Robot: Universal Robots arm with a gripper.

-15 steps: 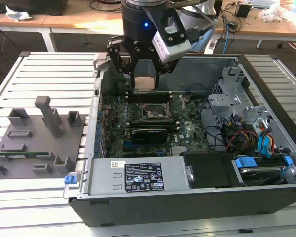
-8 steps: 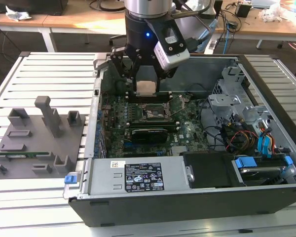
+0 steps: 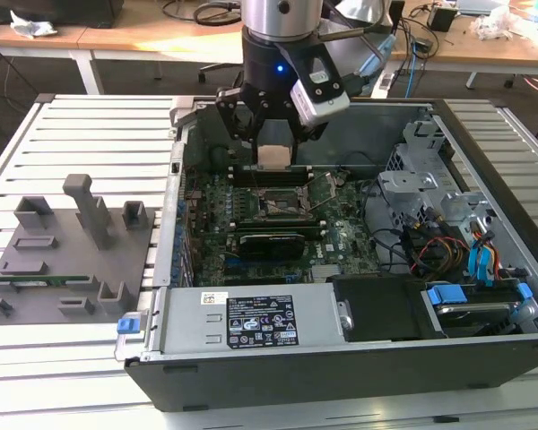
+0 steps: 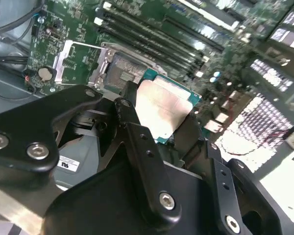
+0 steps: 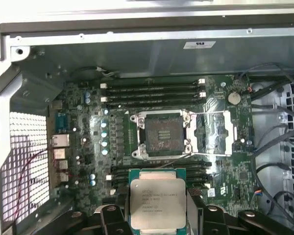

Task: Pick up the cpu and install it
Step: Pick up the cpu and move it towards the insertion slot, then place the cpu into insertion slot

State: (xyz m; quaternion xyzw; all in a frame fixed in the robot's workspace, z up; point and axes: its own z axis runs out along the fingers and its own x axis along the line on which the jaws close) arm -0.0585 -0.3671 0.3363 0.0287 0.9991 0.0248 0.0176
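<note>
My gripper (image 3: 274, 148) hangs inside the open computer case (image 3: 278, 376) and is shut on the cpu (image 3: 274, 155). The cpu is a flat square chip with a silver top and a green rim, held by its edges between the black fingers (image 4: 137, 142). It hovers above the motherboard, apart from it. The silver-framed socket (image 3: 282, 204) lies open and bare just beyond the chip. In the first wrist view the cpu (image 5: 157, 203) sits a short way from the socket (image 5: 162, 134), offset from it. In the second wrist view the cpu (image 4: 164, 110) partly covers the socket (image 4: 121, 74).
The socket's metal load plate (image 5: 213, 132) is folded open beside it. Memory slots (image 5: 152, 90) flank the socket. A power supply (image 3: 251, 318), a drive cage and cables (image 3: 448, 242) crowd the case. At the exterior view's left a grey fixture (image 3: 63, 260) holds a green memory stick (image 3: 36, 279).
</note>
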